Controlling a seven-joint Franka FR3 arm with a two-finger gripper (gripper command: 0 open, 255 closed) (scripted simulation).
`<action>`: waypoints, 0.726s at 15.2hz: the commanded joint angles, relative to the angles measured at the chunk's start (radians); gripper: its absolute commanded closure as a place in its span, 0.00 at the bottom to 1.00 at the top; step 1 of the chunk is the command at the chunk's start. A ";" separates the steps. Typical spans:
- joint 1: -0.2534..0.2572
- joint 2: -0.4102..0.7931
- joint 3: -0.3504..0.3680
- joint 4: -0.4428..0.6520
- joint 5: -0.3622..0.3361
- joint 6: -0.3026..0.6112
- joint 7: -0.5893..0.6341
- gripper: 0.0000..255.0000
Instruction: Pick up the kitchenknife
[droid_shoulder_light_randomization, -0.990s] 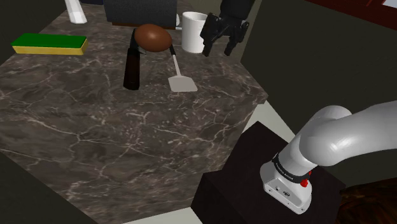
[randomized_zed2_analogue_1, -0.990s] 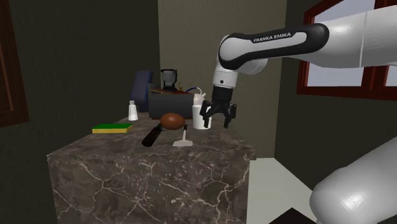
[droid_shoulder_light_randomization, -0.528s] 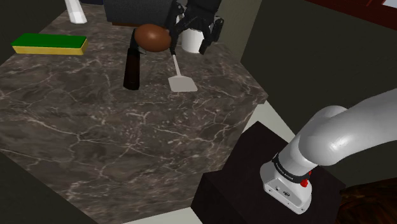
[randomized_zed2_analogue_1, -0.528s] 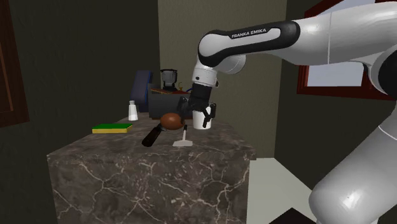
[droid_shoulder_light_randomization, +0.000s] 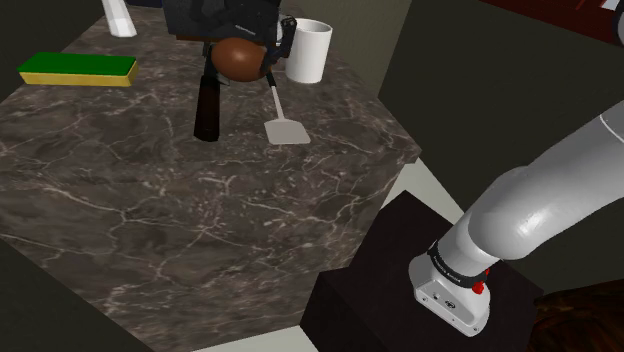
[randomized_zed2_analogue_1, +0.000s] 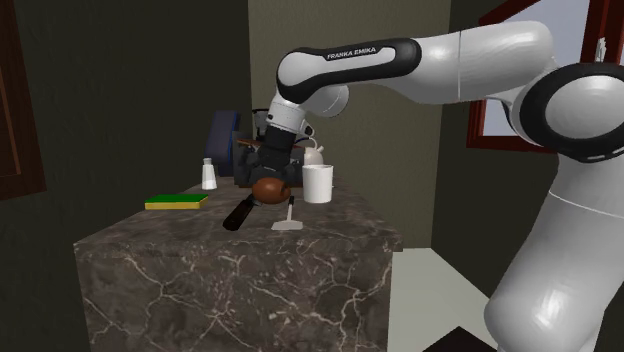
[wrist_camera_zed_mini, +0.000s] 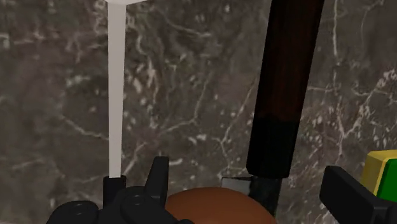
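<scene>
Kitchenknife (droid_shoulder_light_randomization: 208, 105) flat on marble counter (droid_shoulder_light_randomization: 200, 230), dark handle toward the counter's front edge, blade end hidden behind brown rounded lump (droid_shoulder_light_randomization: 240, 58). White spatula (droid_shoulder_light_randomization: 279, 118) just beside, white mug (droid_shoulder_light_randomization: 308, 50) near. Gripper (randomized_zed2_analogue_1: 268, 172) above lump, fingers spread, clasping nothing.

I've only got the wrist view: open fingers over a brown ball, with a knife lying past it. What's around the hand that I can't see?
Observer: A white mug stands close beside the gripper, on the second exterior view's right.
Operator: Where does the knife's handle end?
Observer: The knife ends free on the table, close to the edge, its handle pointing away from the brown ball.
</scene>
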 joint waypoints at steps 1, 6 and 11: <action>0.000 0.080 0.030 0.087 -0.027 0.013 0.089 0.00; 0.006 0.114 0.041 0.083 -0.037 0.059 0.122 0.00; 0.007 0.106 0.042 0.014 -0.027 0.119 0.105 0.00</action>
